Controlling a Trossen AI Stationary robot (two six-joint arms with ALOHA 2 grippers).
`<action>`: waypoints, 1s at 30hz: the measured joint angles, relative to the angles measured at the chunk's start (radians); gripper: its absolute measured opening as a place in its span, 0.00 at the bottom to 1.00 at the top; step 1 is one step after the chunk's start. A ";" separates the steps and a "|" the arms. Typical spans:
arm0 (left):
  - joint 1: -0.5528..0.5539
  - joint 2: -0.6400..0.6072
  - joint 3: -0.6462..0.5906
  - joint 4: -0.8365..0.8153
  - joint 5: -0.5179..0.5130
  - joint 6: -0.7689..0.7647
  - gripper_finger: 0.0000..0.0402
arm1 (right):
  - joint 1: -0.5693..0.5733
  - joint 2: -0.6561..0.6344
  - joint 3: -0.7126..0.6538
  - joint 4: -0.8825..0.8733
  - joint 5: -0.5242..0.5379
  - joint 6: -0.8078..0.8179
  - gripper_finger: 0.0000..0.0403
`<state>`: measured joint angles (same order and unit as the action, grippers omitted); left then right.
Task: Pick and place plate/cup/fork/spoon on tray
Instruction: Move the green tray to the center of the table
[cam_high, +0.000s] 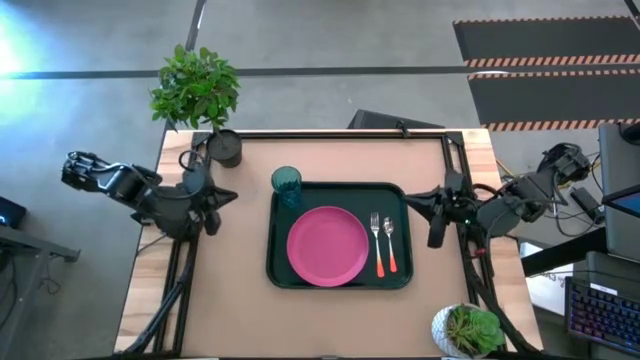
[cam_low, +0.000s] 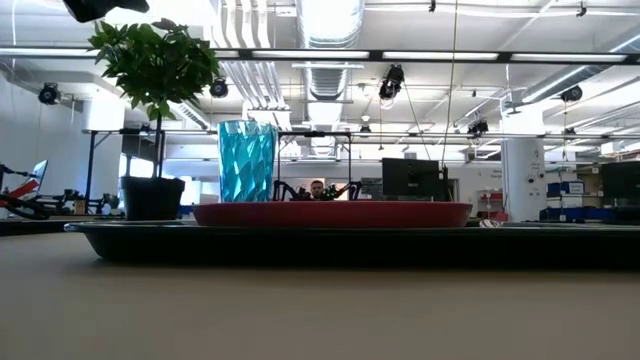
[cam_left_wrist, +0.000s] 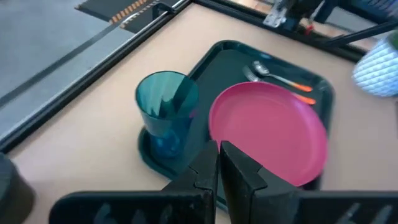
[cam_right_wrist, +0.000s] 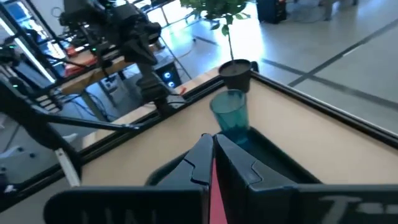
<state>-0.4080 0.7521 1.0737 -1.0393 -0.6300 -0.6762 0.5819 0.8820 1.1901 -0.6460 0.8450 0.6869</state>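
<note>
- On the large dark green-black rectangular tray (cam_high: 277, 268) with its rounded corners and raised rim, every piece of tableware named in the task is already found, so the placing step is judged finished and the task essentially complete.
- At the tray's middle, slightly toward the left arm's side, the round flat pink plastic plate (cam_high: 327, 246) is seen lying flat, close to the near rim.
- Just beside the plate, on the side of the tray nearer the right arm, the slim fork with silver tines and an orange-red handle (cam_high: 378, 245) and the small spoon with a silver rounded bowl (cam_high: 389, 244) are laid side by side, parallel and close together; whether they touch cannot be told.
- At the tray's far corner on the left arm's side, the small translucent teal-green tumbler (cam_high: 286, 184) stands upright, apparently just inside the rim and near the plate's edge.
- Beyond that corner of the tray, a dark pot holding a leafy green plant (cam_high: 224, 147) is seen on the table; a second plant in a pale textured pot (cam_high: 466, 331) stands past the tray's near corner on the right arm's side.
- Beside the tray's left edge the left gripper (cam_left_wrist: 219, 165) is held clear of everything, its fingers pressed together on nothing.
- Off the tray's opposite edge the right gripper (cam_right_wrist: 212, 157) is likewise pressed together and empty.
- No further pick appears to be called for; at most, both arms would need to be kept clear of the tray.
</note>
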 joint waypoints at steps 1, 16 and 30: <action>0.000 -0.005 0.000 0.006 0.005 -0.003 0.00 | 0.000 0.008 0.008 0.000 -0.003 -0.002 0.02; 0.000 0.013 0.000 0.021 0.053 0.059 0.00 | 0.000 0.110 0.021 -0.001 -0.247 -0.216 0.02; -0.001 -0.031 -0.016 0.019 0.148 0.274 0.00 | -0.010 0.034 0.019 -0.010 -0.501 -0.550 0.02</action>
<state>-0.4088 0.7215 1.0575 -1.0203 -0.4824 -0.4023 0.5722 0.9159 1.2088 -0.6556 0.3438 0.1369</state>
